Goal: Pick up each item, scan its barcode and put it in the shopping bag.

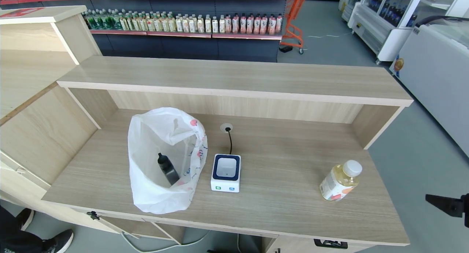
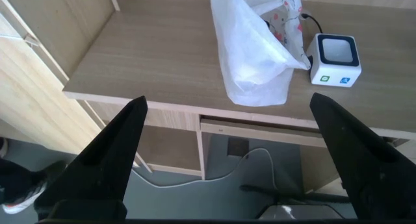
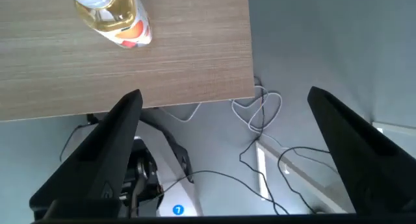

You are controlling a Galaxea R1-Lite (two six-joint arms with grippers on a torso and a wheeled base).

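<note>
Bottle (image 1: 340,181) stands upright at the worktop's (image 1: 278,205) right end, nearest your right arm (image 1: 450,207), whose jaws hang spread and empty off that near corner.

bottle (image 1: 340,180): you see a white label with orange print, too small to read.
scanner (image 1: 226,172): you get two front icons, one green, one blue, no legible words.
bag (image 1: 146,194): red and blue print, which you cannot read.
freezer sticker (image 1: 398,64): round, orange, lettering too small for you.
</note>
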